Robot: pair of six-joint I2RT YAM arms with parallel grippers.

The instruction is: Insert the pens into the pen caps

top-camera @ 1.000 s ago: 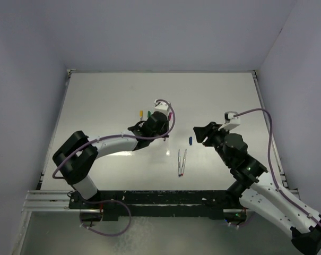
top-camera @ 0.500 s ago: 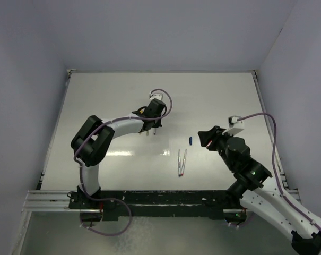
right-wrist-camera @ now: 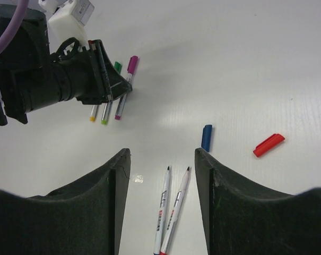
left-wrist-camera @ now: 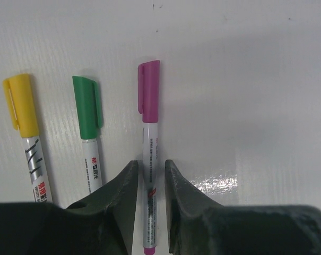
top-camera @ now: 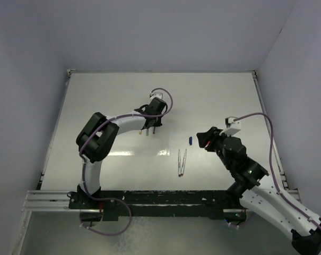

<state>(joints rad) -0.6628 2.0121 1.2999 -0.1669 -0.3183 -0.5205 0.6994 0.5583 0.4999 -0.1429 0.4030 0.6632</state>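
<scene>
Progress: left pincer [left-wrist-camera: 150, 167] has carried the white magenta-capped marker pen [left-wrist-camera: 149, 133] a little to the left and set it beside the yellow-capped pen [left-wrist-camera: 23, 122] and green-capped pen [left-wrist-camera: 89, 122]. Jaws are narrow, just off its barrel. Three done. Centre: two bare white pens [right-wrist-camera: 163, 204], stubby blue plastic cap [right-wrist-camera: 206, 137], red plastic cap [right-wrist-camera: 268, 145]. Right pincer [right-wrist-camera: 163, 155] hovers spread wide, empty.

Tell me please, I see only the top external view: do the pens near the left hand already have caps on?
Observer: Yes. The left wrist view shows the yellow pen, green pen and magenta pen, each capped.
Operator: Does the left hand hold one?
Observer: No. The left hand is open, one finger on each side of the magenta pen lying on the table.
Operator: Where is the red cap?
Observer: The right wrist view shows the red cap on the table, apart from the blue cap.
</scene>
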